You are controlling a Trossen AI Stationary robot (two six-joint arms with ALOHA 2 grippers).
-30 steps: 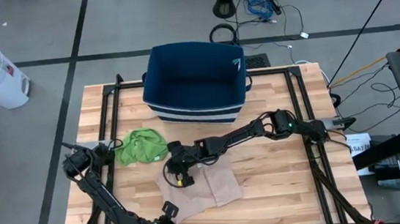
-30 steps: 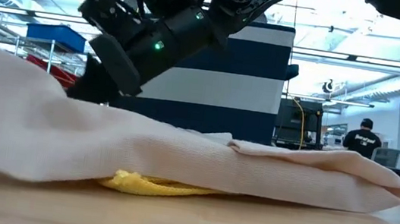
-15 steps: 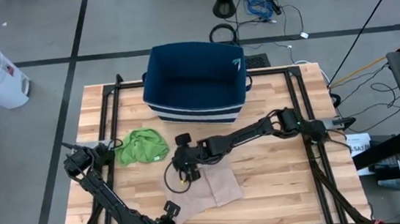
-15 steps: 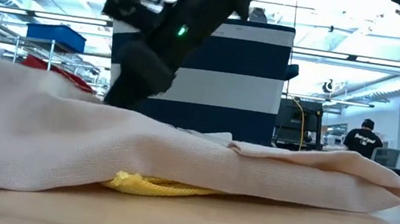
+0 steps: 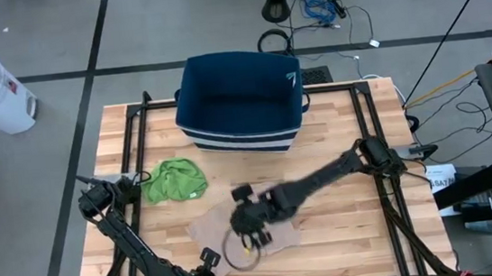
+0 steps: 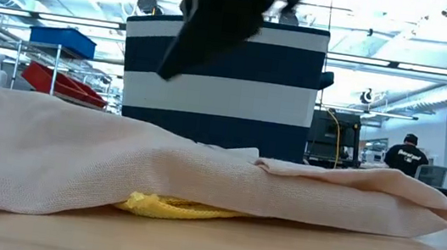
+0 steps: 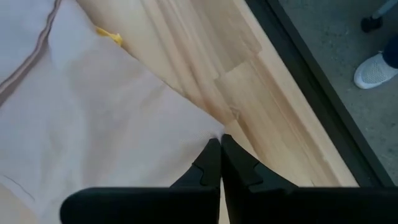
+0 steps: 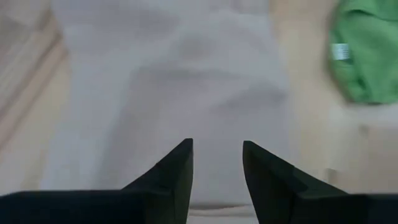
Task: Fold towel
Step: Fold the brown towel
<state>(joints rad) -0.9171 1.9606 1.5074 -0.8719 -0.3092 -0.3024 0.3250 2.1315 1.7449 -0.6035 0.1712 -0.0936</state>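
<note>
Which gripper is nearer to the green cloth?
Hard to call, but probably the right. The right gripper hangs open over the beige towel, toward the table's front from the green cloth. The left gripper sits shut at the towel's front-left corner.

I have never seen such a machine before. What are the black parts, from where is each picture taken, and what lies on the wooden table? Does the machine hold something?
The black parts are two robot arms, each ending in a two-finger pincer. One picture looks straight down from above the table, one looks level along the table top, and two come from small cameras on the arms' wrists.

On the wooden table lie a beige towel, a crumpled green cloth and a dark blue basket with white stripes. The level view also shows something yellow under the towel.

The right pincer is above the towel, and in its own camera its fingers stand apart with nothing between them. The left pincer is shut at the towel's corner near the table's front edge; whether it pinches the cloth I cannot tell.
</note>
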